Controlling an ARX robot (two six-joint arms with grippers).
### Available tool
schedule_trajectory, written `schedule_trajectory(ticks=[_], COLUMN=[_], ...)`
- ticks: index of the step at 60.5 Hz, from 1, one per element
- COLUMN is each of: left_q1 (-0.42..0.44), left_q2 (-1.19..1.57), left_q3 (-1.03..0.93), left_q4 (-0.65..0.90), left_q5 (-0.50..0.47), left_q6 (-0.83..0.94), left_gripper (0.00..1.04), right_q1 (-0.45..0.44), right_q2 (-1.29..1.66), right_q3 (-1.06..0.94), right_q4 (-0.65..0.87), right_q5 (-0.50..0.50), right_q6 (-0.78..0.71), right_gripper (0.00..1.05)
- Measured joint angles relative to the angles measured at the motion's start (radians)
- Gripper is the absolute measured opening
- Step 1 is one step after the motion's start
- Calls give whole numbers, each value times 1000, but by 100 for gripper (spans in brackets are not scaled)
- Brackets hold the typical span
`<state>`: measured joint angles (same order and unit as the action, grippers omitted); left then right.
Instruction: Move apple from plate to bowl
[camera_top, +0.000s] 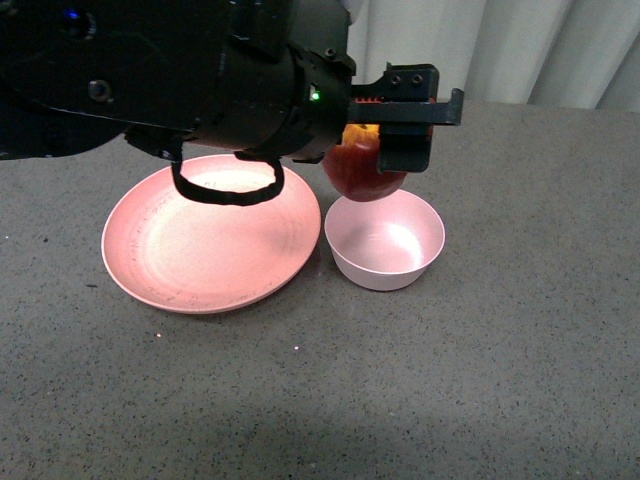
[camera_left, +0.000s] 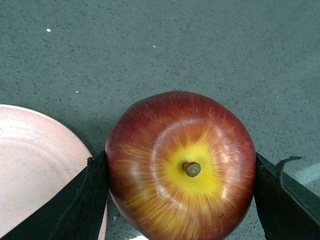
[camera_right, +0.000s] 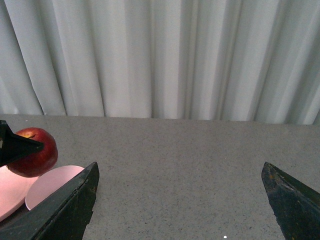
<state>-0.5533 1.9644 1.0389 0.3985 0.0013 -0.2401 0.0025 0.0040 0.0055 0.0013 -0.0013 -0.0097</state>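
Note:
My left gripper (camera_top: 385, 150) is shut on the dark-red apple (camera_top: 358, 172) and holds it in the air above the far left rim of the small pale-pink bowl (camera_top: 386, 240). The wide pink plate (camera_top: 210, 235) lies empty to the left of the bowl. In the left wrist view the apple (camera_left: 182, 167) sits stem-up between the two black fingers (camera_left: 82, 207), with the plate's edge (camera_left: 35, 165) beside it. In the right wrist view my right gripper (camera_right: 180, 200) is open and empty over bare table; the apple (camera_right: 34, 152) and the bowl (camera_right: 50, 185) show off to one side.
The grey speckled table (camera_top: 480, 380) carries only the plate and bowl. A white curtain (camera_right: 160, 55) hangs behind the table's far edge. My left arm's black body (camera_top: 150, 70) fills the upper left of the front view.

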Motion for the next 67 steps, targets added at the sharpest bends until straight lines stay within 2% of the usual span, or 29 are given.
schedule_trajectory(ticks=[17,67], left_q1=[-39,-53], left_q2=[90,230], left_q3=[34,82], left_q4=[-2,21], left_q5=[-8,-48], left_q6=[2,45], left_gripper=[73,73], right_q1=[0,0], right_q2=[0,0], right_q3=[0,0], right_q4=[0,0], right_q5=[0,0], right_q6=[0,0], right_gripper=[95,95])
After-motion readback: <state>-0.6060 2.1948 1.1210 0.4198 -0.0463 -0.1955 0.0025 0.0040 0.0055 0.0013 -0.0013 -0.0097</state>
